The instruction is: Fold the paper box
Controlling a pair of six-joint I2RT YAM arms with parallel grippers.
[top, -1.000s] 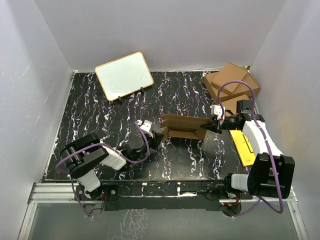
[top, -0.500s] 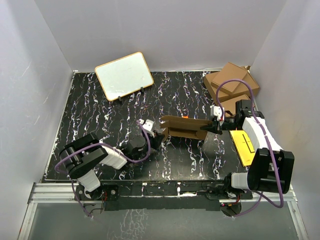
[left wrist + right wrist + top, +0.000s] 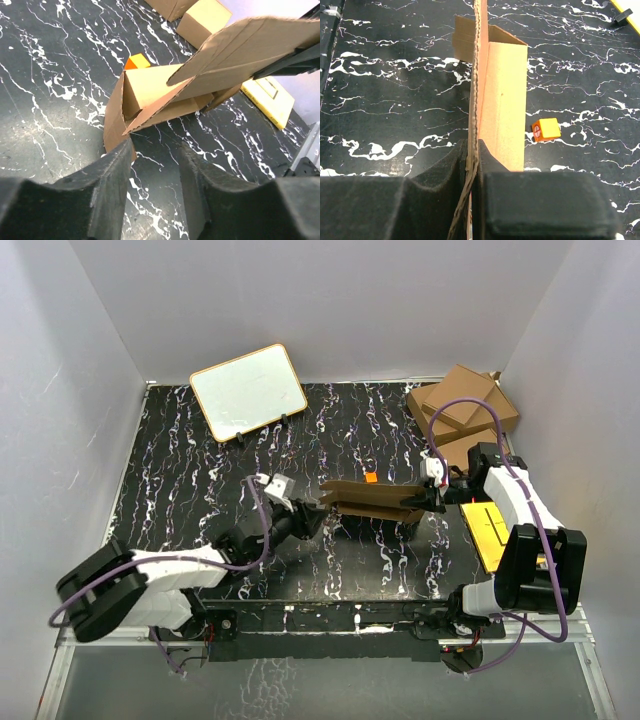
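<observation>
**Paper box, mid-fold, pinned by one flap**

Right hand (image 3: 472, 159) is clamped on a flap edge of the paper box (image 3: 503, 95), which stands part-folded at mid-worktop (image 3: 190, 480). Left hand (image 3: 156, 152), fingers apart and empty, sits just beside the box's opposite end. The next move probably calls for pressing a loose panel along its crease.

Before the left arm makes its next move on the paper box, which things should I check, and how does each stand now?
1. Right gripper shut on the paper box flap: ok.
2. Left gripper open: ok.
3. Cardboard inside its jaws: not ok, the box end lies just ahead.
4. Orange cube out of the way: cannot tell, it lies close beside the box.
5. Box folded: not ok, flaps stand open.
</observation>
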